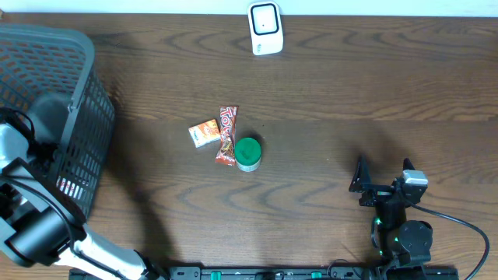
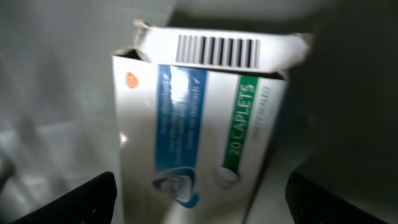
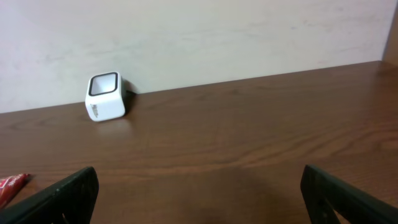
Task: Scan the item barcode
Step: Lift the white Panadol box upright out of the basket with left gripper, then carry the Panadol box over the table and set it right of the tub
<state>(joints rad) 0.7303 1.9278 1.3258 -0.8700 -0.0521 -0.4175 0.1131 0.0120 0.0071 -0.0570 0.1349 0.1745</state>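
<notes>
- The caplets box (image 2: 199,143) stands upright close before my left wrist camera. Its barcode (image 2: 217,52) is on the open top flap, easy to read.
- My left jaws are released. One dark tip shows at each lower corner of that view with the box between them, and on the right side a clear gap remains, so I am not grasping it.
- Around the box I see only grey, blurred walls. From above, my left arm (image 1: 35,225) reaches into the basket (image 1: 85,155) at the left end of the table (image 1: 350,93). I judge the box is inside the basket, though the overhead view does not show it plainly.
- The scanner (image 1: 265,29), a small white block, sits at the far edge of the table, well apart from the basket — nothing is in front of it.
- Near the middle of the table lie an orange packet (image 1: 204,133), a red snack bar (image 1: 226,135) and a green round tin (image 1: 248,153), close together and held by nobody.
- My right jaws are spread wide and empty above bare table at the near right side, looking toward the scanner.
- Progress, in my judgement: no scan is happening at this moment. I cannot tell whether the box has had its scan or waits for one. The three things on the table seem to be left — each needs a lift and its barcode turned to the scanner.
</notes>
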